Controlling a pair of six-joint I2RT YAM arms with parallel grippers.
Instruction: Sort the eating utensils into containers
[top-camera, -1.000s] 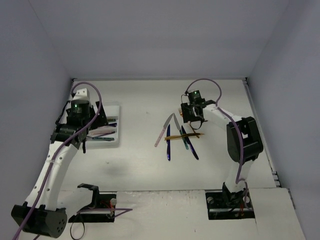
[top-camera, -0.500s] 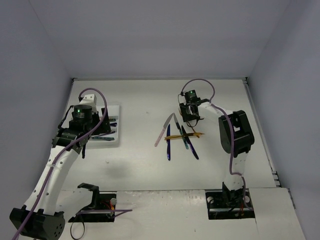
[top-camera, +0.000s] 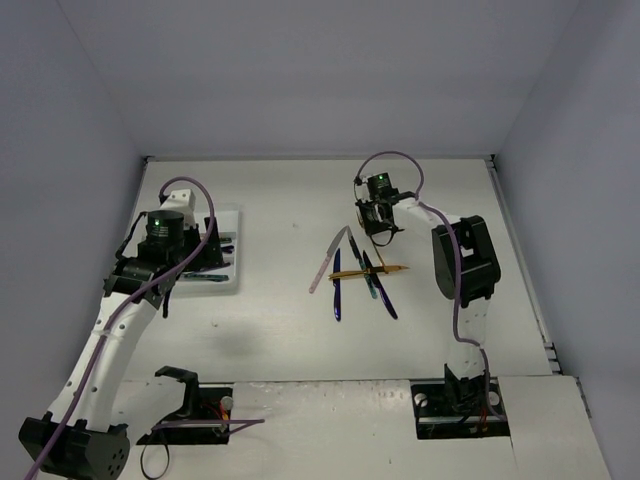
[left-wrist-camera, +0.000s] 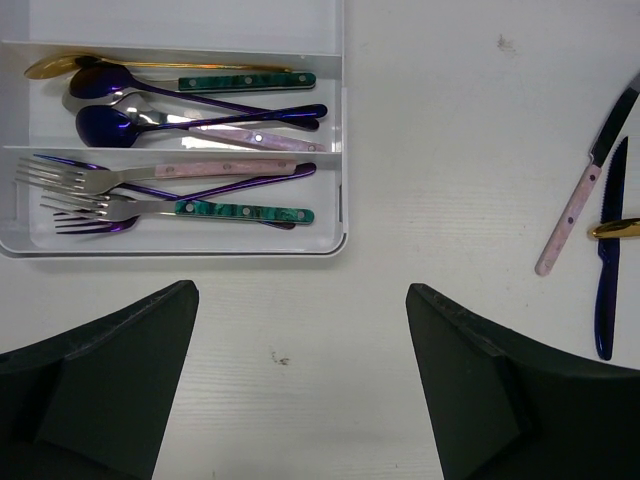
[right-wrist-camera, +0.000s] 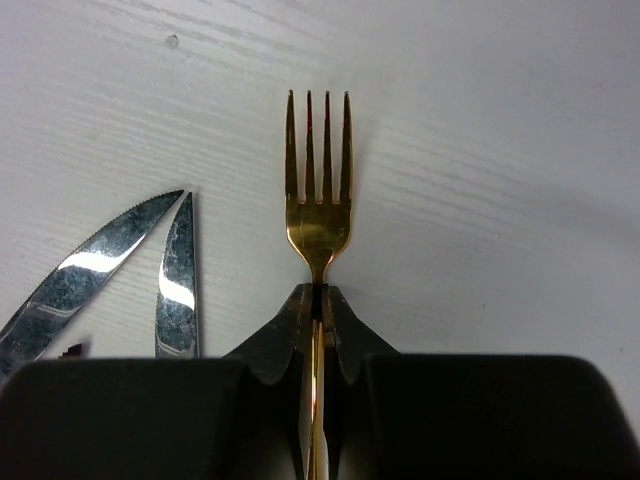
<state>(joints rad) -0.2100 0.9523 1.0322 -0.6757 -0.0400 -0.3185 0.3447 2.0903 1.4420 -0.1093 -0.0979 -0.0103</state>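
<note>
Here the right hand is clamped on the neck of the gold fork, just beside two knife blades on the white surface. The left hand hangs spread apart near the cutlery tray.

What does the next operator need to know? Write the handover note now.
Left gripper: open, holding nothing, near the tray.
Right gripper: shut on the gold fork.
Done: spoons and forks lie in separate tray compartments.
To do: gold fork goes with the forks; knives lying crossed mid-table need sorting.
</note>
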